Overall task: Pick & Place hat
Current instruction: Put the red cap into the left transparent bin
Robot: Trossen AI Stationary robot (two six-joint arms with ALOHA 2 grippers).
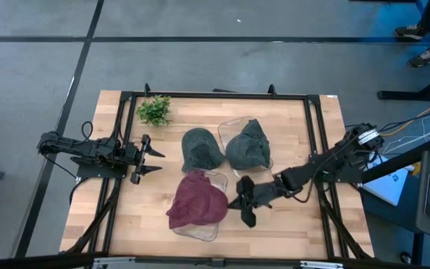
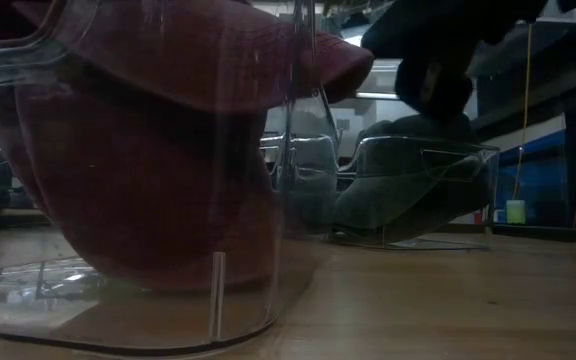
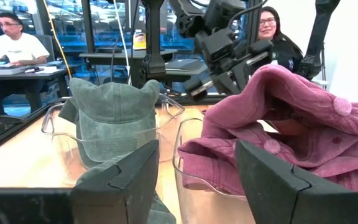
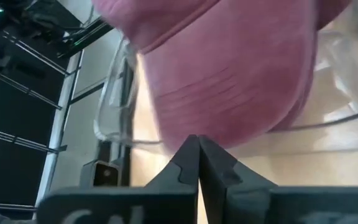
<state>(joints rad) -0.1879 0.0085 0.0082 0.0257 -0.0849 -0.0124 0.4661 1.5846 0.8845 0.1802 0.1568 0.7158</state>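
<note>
A maroon hat lies heaped in a clear container near the table's near edge, and it fills the left half of the low view. Its brim hangs over the container's rim. My right gripper is shut and sits just right of this hat, its tips at the brim's edge. My left gripper waits open at the table's left, facing the hats. One green hat rests on the table. Another green hat sits in a second clear container. My right gripper's shut fingertips come slanting down from the table's right side, right up to the maroon hat's hanging brim edge. I cannot tell whether they touch it.
A small green plant stands at the far left corner. A black frame rims the table. Bare wood lies near the right edge and between my left gripper and the hats. People sit beyond the table.
</note>
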